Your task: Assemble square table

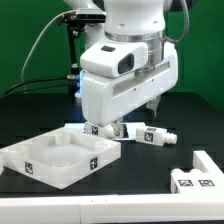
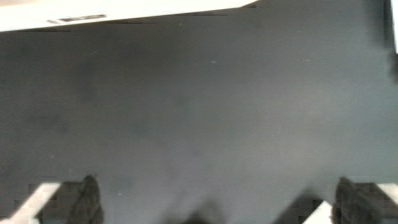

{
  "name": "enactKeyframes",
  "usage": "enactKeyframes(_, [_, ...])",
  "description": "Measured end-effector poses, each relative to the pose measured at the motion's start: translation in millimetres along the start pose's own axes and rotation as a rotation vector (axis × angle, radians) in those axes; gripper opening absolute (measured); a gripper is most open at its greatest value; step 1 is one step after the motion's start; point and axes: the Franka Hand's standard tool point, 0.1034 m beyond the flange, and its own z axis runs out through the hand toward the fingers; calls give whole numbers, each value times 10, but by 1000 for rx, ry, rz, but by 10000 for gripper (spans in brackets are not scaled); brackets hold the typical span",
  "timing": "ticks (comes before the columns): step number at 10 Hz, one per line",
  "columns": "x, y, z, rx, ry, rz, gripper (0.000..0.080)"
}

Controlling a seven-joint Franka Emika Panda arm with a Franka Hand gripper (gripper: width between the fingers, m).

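Note:
The square table panel [image 1: 55,155], white with a raised rim and tags on its side, lies on the black table at the exterior view's lower left. Tagged white legs lie behind it: one [image 1: 97,129] by the panel's far corner, others [image 1: 150,134] to its right. Two more legs lie at the lower right. My gripper [image 1: 152,104] hangs above the legs, mostly hidden behind the white hand. In the wrist view the gripper [image 2: 222,185] is open wide. Its fingers [image 2: 75,200] stand far apart with only bare black table between them.
A white L-shaped rail [image 1: 212,163] stands at the exterior view's right edge beside the two legs. A white edge [image 2: 125,10] crosses one corner of the wrist view; I cannot tell what it is. Cables and a black stand [image 1: 70,45] are behind the arm.

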Motion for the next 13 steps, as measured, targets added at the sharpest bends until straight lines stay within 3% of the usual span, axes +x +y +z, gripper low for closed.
enactKeyframes(1, [-8,11,0,0,0,0,649])
enactKeyframes(3, [-60,304,-10,-5,-2,45,649])
enactKeyframes(5, [51,514,90,-11,4,96,649])
enactKeyframes(10, [67,535,88,-14,5,71,649])
enactKeyframes(12, [416,477,98,-37,54,319,649])
enactKeyframes(13, [579,508,100,-19,82,485,649])
